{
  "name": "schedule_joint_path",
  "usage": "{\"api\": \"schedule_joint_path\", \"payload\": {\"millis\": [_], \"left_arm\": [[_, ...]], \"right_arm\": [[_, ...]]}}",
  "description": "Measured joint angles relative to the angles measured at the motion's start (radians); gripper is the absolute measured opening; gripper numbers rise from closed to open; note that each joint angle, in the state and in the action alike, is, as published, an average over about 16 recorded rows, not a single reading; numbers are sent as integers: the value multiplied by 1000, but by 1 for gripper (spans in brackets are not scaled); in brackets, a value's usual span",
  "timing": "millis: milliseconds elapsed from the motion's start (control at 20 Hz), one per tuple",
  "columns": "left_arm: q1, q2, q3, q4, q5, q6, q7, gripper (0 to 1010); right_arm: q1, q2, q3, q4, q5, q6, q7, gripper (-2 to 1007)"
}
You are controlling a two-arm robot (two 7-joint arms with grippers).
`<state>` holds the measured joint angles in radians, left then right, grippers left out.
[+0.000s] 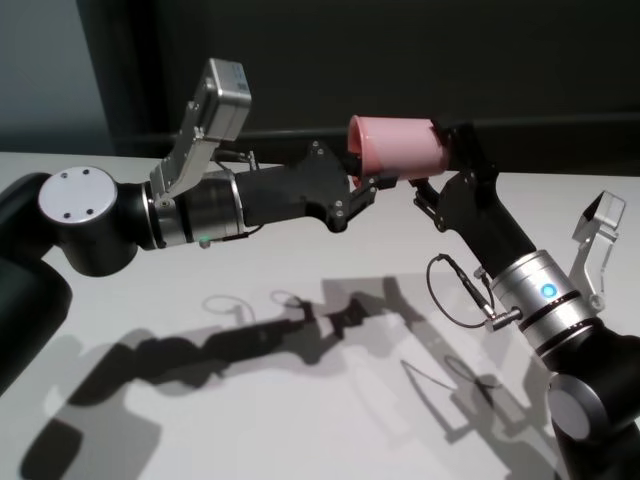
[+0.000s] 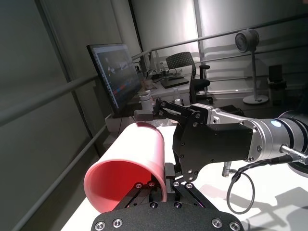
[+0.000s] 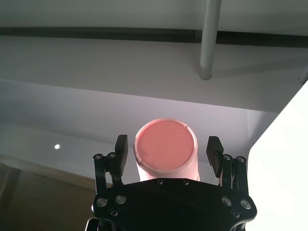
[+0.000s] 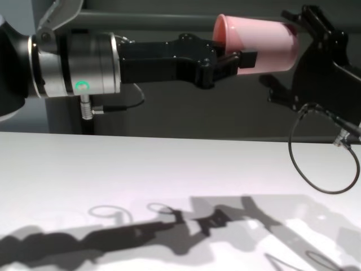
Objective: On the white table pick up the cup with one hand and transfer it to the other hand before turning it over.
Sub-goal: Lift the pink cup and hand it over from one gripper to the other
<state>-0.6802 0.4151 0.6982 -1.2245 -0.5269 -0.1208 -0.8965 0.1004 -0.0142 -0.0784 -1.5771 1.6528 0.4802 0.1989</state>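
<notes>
The pink cup [image 1: 395,145] lies on its side in the air above the white table [image 1: 300,400], mouth toward my left arm and base toward my right. My left gripper [image 1: 365,180] is shut on the cup's wall at the rim, seen close in the left wrist view [image 2: 162,185]. My right gripper [image 1: 440,160] is open and straddles the base end. In the right wrist view the flat base [image 3: 166,151] sits between the two fingers [image 3: 120,153] with a small gap on each side. The chest view shows the cup [image 4: 259,48] between both grippers.
A dark grey wall with a horizontal bar [image 1: 560,125] stands behind the table. A loose cable loop [image 1: 450,295] hangs from my right wrist. Arm shadows fall on the tabletop [image 4: 169,169].
</notes>
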Motion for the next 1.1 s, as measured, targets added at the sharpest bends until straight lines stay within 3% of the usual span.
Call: {"api": "schedule_joint_path", "payload": {"millis": [400, 1100], "left_arm": [[0, 0, 0, 0, 0, 0, 0, 48], [0, 0, 0, 0, 0, 0, 0, 49]], "right_arm": [[7, 11, -25, 7, -12, -35, 2, 1001], [11, 35, -52, 7, -11, -62, 13, 1001]]}}
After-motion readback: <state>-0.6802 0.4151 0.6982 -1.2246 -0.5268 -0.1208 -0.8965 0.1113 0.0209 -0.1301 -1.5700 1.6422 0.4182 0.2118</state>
